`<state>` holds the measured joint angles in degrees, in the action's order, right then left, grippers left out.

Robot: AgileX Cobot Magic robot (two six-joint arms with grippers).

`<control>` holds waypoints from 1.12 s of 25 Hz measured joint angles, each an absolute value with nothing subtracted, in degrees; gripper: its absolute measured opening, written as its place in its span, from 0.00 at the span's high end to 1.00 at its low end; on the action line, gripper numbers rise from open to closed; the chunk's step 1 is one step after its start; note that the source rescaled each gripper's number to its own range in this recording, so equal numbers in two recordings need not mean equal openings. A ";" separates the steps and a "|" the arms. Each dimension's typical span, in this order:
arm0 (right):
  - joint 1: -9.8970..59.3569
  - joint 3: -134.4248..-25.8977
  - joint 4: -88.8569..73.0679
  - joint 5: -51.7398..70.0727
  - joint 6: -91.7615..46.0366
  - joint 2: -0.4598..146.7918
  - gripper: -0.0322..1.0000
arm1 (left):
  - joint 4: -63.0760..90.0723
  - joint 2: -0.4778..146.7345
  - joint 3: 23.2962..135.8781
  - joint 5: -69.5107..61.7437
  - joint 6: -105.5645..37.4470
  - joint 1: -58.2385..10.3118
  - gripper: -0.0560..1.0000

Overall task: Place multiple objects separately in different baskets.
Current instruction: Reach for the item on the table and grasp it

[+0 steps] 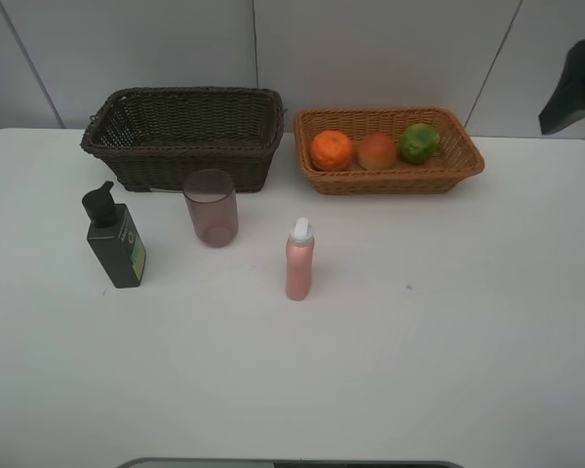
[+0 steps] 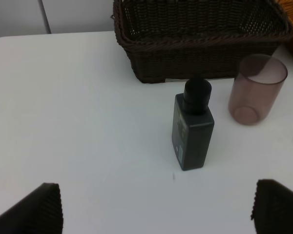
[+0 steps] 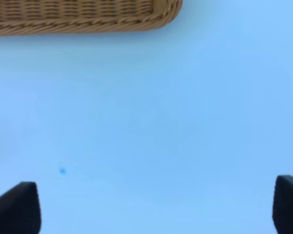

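my left gripper and right gripper both gape wide, empty; the pump bottle stands near the cup; an off-centre grab could topple either

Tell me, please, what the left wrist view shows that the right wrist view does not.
Only the left wrist view shows the dark brown basket, the dark green pump bottle standing upright in front of it, the pinkish cup beside the bottle, and the left gripper. Only the right wrist view clearly shows the light orange-brown basket, a small dark speck on the table, and the right gripper. The left view has at most an orange sliver at its edge. Both show white table between open, empty jaws.
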<state>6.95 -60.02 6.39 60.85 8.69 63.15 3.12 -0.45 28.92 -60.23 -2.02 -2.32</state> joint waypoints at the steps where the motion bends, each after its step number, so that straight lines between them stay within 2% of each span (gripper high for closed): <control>1: 6.95 -58.58 5.73 60.89 8.18 59.23 0.00 | 3.12 -0.45 28.92 -60.23 -2.02 -2.32 0.00; 8: 6.95 -49.43 2.21 61.67 3.41 33.69 0.00 | 3.12 -0.45 28.92 -60.23 -2.02 -2.32 0.00; 14: 6.95 -44.84 -0.62 63.94 0.77 17.72 0.00 | 3.12 -0.45 28.92 -60.23 -2.02 -2.32 0.00; 28: 6.95 -34.11 -1.95 65.13 0.64 0.24 0.00 | 3.12 -0.45 28.92 -60.23 -2.02 -2.32 0.00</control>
<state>6.95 -34.11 -1.95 65.13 0.64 0.24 3.12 -0.45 28.92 -60.23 -2.02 -2.32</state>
